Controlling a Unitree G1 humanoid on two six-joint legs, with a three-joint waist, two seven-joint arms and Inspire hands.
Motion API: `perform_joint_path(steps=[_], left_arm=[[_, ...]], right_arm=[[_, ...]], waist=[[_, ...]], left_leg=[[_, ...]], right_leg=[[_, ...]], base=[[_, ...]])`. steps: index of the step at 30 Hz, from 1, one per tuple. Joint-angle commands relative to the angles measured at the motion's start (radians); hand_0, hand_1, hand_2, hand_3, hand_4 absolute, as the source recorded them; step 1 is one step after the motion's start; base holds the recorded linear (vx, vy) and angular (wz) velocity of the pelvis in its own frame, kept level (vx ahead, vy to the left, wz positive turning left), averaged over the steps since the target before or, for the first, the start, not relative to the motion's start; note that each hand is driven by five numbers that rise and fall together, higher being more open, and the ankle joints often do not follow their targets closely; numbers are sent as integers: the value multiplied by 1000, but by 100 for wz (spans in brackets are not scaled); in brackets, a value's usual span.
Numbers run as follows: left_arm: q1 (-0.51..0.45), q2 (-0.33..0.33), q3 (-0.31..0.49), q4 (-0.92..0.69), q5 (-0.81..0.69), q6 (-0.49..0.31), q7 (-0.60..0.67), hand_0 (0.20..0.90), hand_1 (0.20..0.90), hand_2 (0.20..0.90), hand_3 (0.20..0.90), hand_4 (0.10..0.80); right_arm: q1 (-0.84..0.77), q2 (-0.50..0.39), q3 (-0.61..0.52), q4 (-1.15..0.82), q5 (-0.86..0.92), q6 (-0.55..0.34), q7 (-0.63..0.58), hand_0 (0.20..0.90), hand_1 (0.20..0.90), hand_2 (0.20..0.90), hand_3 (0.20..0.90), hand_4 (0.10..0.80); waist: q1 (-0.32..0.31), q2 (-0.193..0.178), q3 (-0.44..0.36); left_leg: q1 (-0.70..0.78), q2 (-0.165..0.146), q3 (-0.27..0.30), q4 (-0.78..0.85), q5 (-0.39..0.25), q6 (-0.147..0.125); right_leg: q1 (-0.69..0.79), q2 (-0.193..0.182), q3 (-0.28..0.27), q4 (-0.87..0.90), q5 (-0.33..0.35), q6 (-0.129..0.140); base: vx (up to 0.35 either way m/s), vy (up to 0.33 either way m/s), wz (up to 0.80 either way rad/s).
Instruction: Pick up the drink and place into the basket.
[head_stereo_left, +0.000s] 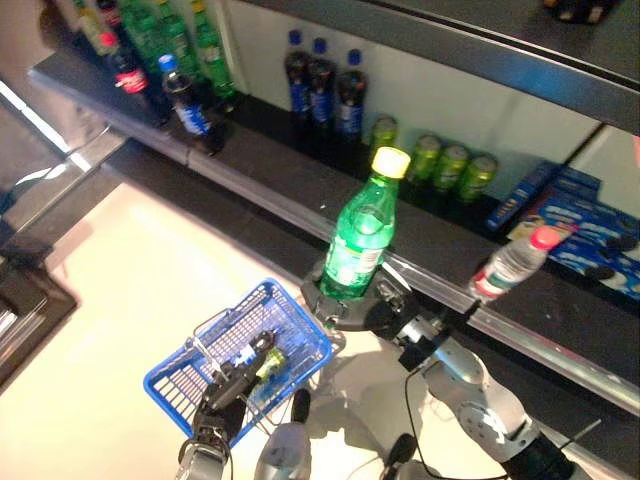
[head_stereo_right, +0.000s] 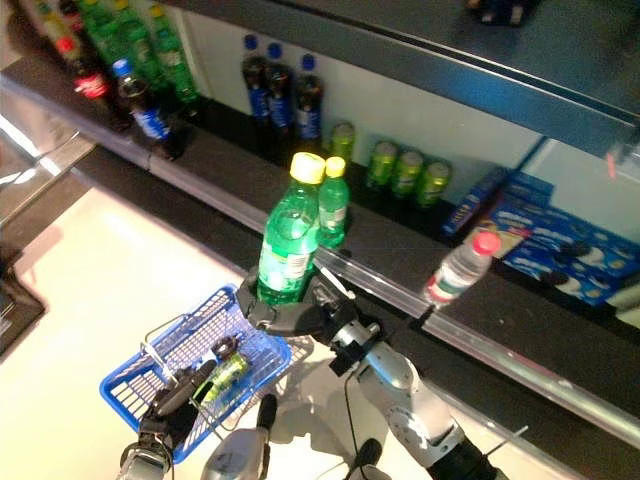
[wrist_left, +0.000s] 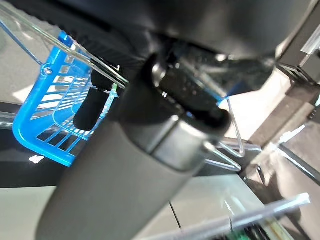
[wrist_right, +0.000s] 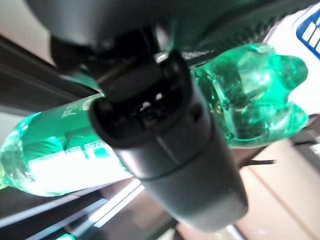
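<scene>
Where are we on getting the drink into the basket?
Pick-up looks done: the right hand is wrapped round the lower part of the green bottle, holding it upright clear of the shelf. The left hand holds the blue basket by its wire handle. Left to do: lower the bottle in and let go.
</scene>
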Motion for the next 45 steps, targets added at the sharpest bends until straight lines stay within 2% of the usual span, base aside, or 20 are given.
perform_joint_path(steps=[1,11,19,25,31,32,41,45], left_arm=[[-54,82,-16,-382,113,-155,-187,300,300,300,200,100],[-104,147,-73,-557,53,-90,-256,300,300,300,200,100],[-161,186,-77,-674,-23,-63,-332,300,300,300,200,100],[-188,187,-85,-726,-58,-34,-371,300,300,300,200,100],[-205,172,-83,-767,-51,5,-403,300,300,300,200,100],[-204,170,-75,-772,-54,11,-409,300,300,300,200,100],[-209,163,-59,-814,-83,62,-454,300,300,300,200,100],[-218,159,-54,-810,-85,88,-442,300,300,300,200,100]], right_arm=[[-160,66,28,-59,7,-193,-61,300,300,300,200,100],[-224,112,112,77,25,-188,-175,300,300,300,200,100],[-288,160,161,231,-4,-165,-229,300,300,300,200,100],[-306,194,177,302,1,-163,-235,300,300,300,200,100],[-310,258,203,454,11,-133,-255,300,300,300,200,100],[-303,267,207,481,9,-138,-251,300,300,300,200,100],[-267,319,220,597,18,-165,-251,300,300,300,200,100],[-284,340,215,632,23,-150,-246,300,300,300,200,100]], waist=[[37,-2,-123],[111,-16,-120],[166,-15,-63],[186,-24,-32],[214,-33,-15],[220,-35,-13],[242,-40,9],[248,-46,17]], left_leg=[[14,-9,-2,40,-47,-10],[-10,-41,-97,67,-48,-1],[-57,-70,-157,108,-53,4],[-84,-86,-182,133,-57,7],[-99,-102,-208,148,-60,13],[-88,-95,-208,145,-82,8],[-101,-107,-229,131,-77,16],[-105,-110,-234,127,-76,18]], right_leg=[[-17,-3,11,77,-40,-40],[7,-12,-41,81,-37,-29],[-10,-14,-71,103,-40,-34],[-24,-13,-86,120,-41,-36],[-24,-13,-100,127,-43,-37],[-18,-6,-87,131,-63,-31],[-28,-6,-90,124,-54,-23],[-37,-9,-94,129,-51,-20]], base=[[17,-10,38],[40,-1,24],[-5,9,17],[-7,-7,17],[36,-8,13],[75,-42,3],[5,-8,8],[0,0,0]])
